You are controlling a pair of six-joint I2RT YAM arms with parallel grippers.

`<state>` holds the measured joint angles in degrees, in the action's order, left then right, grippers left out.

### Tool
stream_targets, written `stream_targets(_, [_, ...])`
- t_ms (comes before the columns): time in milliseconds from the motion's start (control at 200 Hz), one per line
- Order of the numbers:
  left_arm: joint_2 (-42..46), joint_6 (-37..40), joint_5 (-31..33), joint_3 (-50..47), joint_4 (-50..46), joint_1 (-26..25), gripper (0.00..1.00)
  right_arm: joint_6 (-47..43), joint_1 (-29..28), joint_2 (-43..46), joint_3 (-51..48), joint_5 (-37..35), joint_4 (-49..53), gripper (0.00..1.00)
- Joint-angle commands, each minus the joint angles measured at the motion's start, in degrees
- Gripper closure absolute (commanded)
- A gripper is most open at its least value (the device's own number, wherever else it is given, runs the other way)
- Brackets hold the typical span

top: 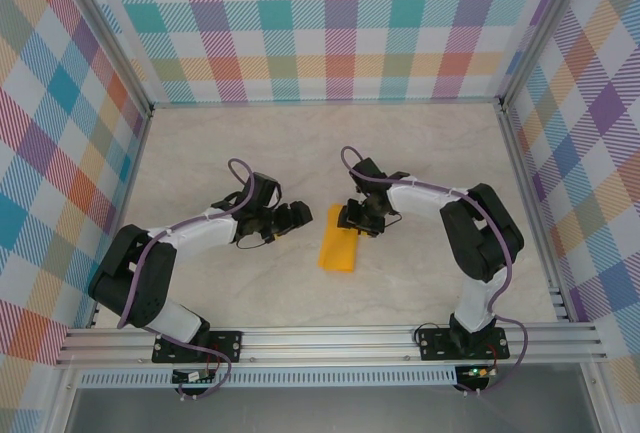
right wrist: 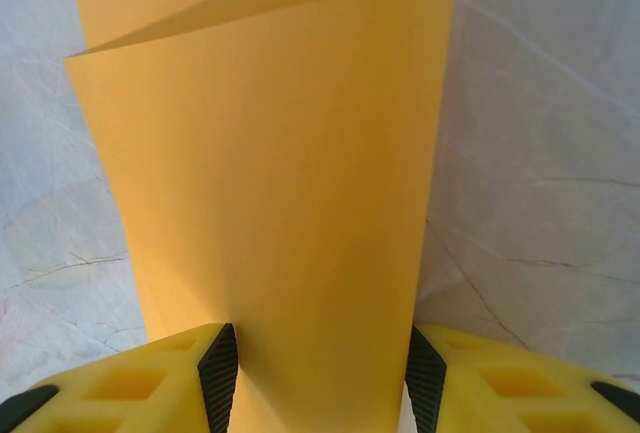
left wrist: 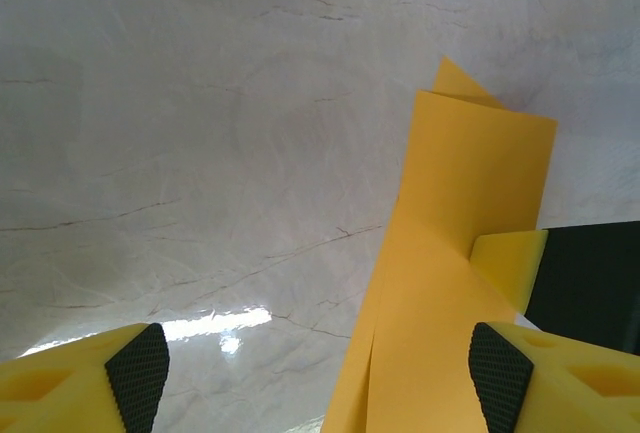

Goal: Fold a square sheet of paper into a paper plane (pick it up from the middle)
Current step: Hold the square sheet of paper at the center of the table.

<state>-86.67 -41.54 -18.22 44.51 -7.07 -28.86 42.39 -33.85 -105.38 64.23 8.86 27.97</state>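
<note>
The folded square sheet of paper lay lengthwise near-to-far. The right gripper was at its far end, grip unclear. The left gripper stood spread, just left.

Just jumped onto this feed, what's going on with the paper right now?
The square sheet of paper lies on the table between the two arms, folded in half into a strip. Its layers gape a little at one end. The right gripper is at the other end with jaws apart, one pad over the strip and the other just off its long edge. The left gripper sits open beside the paper's long edge, holding nothing. There is no plane shape yet.
</note>
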Motion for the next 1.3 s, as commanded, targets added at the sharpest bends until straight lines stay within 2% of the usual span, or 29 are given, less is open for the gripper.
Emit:
stream_targets(0, [-0.07,-1.33,-1.15,1.24,1.44,-0.76,0.21,3.81,-0.07,0.15,0.20,-6.84,3.31,0.49])
stream_targets(300, [-1.53,-3.51,-3.52,1.27,4.71,-1.59,0.30,10.37,-0.34,-0.06,-0.86,-8.86,4.19,0.53])
stream_targets(875, [-9.32,-3.91,-8.38,4.44,8.84,-3.78,0.47,13.04,-0.34,-7.33,2.10,-10.43,8.84,0.49])
stream_targets(1295, [-10.97,-3.49,-10.49,5.00,8.93,-4.61,0.59,13.61,-0.96,-10.97,3.27,-12.72,10.64,0.49])
